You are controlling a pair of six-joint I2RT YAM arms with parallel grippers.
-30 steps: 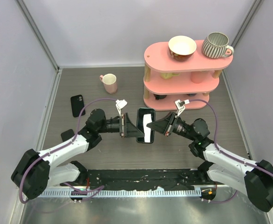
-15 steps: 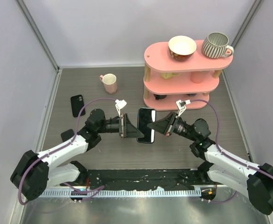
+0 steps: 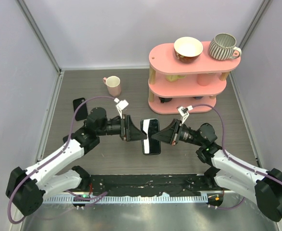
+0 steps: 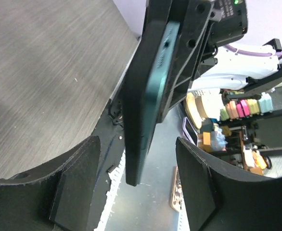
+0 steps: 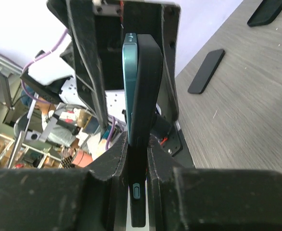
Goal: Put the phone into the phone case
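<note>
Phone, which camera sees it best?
The top external view: the phone shows nearly its whole glossy screen there. The left wrist and right wrist views catch only its thin edge, side-on.

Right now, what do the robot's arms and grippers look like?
Both the left arm and right arm have white shells with bulky black joints. A purple cable loops along each. The left gripper and right gripper are black, with two wedge-shaped fingers each.
</note>
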